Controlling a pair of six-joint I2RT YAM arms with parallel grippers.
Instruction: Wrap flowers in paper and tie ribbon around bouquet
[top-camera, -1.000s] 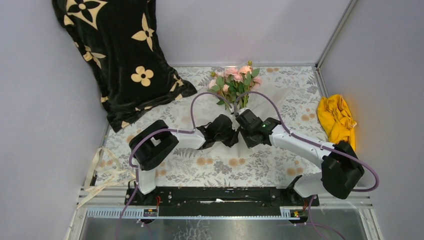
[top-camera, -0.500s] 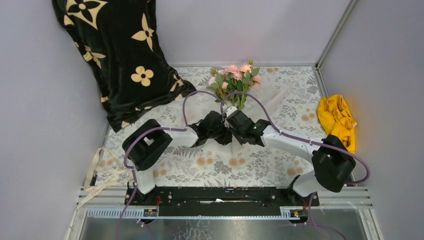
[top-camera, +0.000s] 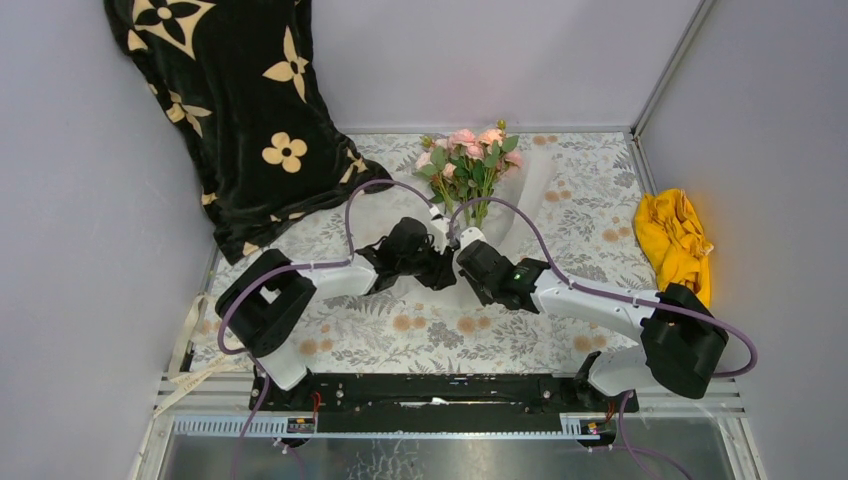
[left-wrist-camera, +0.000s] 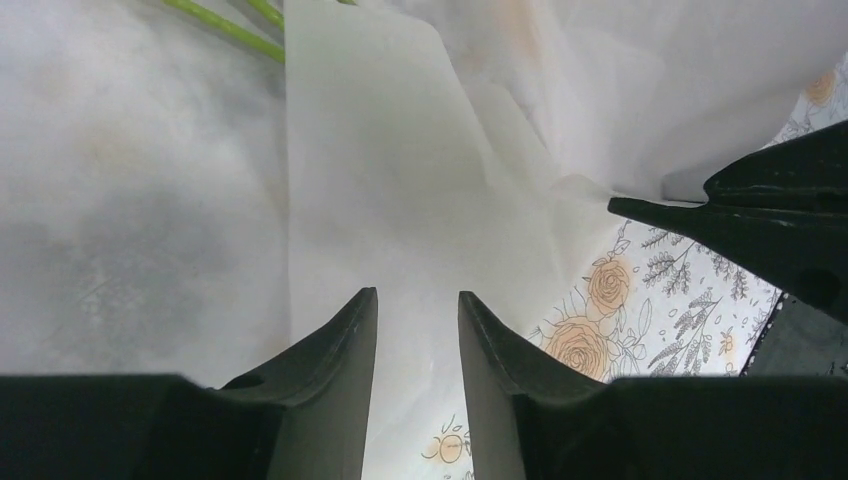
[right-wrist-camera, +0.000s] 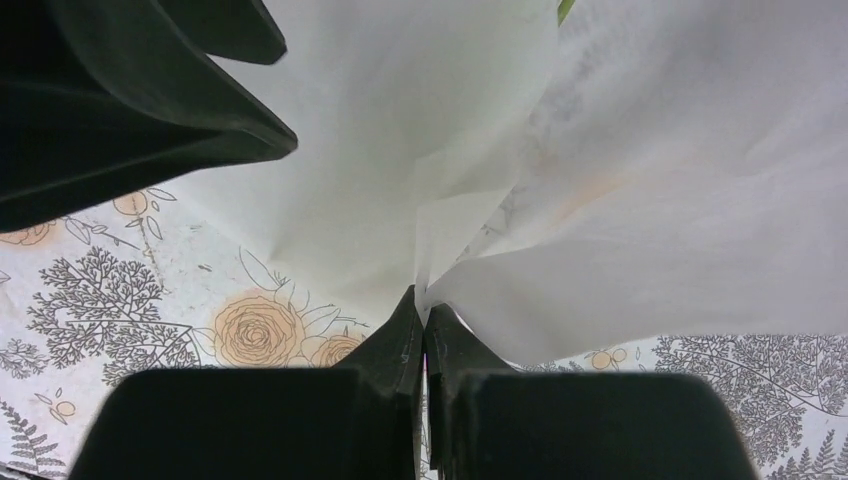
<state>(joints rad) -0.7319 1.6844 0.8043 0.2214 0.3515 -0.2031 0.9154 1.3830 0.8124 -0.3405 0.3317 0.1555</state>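
Right wrist: paper (right-wrist-camera: 600, 200) pinched

The right claw (right-wrist-camera: 425, 315) clamps the paper by an edge. The left claw (left-wrist-camera: 418, 310), jaws narrowly parted, hovers just beside it over the sheet. The flowers (top-camera: 468, 160) lie at the far middle of the surface (top-camera: 430, 335).

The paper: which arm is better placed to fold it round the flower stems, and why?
Right, probably: the right gripper is shut on a fold of the paper, while the left gripper has its jaws apart, gripping nothing.

walls (top-camera: 480, 60): plain grey | tablecloth (top-camera: 450, 345): leaf pattern | black cloth (top-camera: 240, 100): back-left | yellow cloth (top-camera: 675, 240): right
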